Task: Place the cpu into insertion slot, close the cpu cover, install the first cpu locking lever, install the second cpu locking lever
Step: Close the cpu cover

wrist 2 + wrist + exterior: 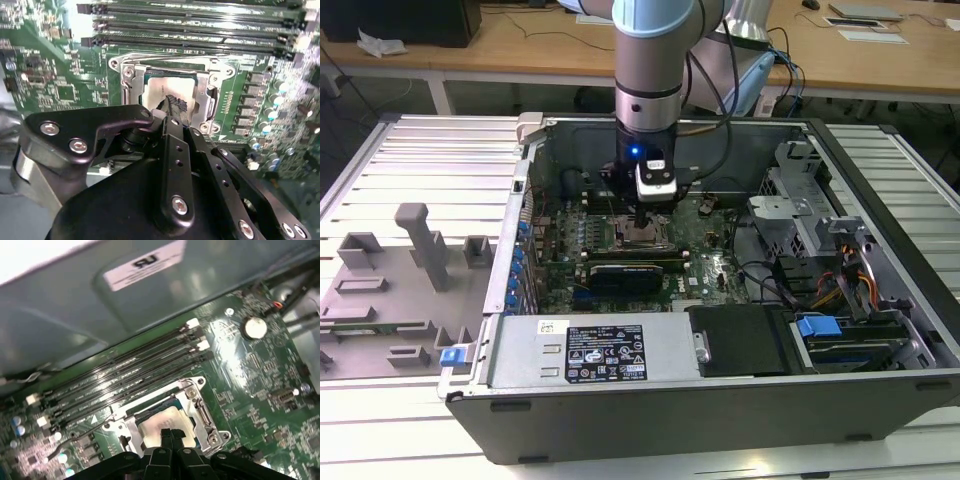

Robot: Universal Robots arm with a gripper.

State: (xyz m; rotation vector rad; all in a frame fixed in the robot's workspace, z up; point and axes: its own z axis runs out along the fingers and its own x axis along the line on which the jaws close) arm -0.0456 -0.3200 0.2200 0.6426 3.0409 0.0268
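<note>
Exterior view: computer case (720, 425) | second wrist view: cpu (167, 87) beneath hand (174, 106)

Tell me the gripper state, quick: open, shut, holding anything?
The gripper is shut with nothing held, its tips poised at the top of the cpu.

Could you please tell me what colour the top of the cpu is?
The cpu top is silvery-beige, clearest in the first wrist view.
</note>
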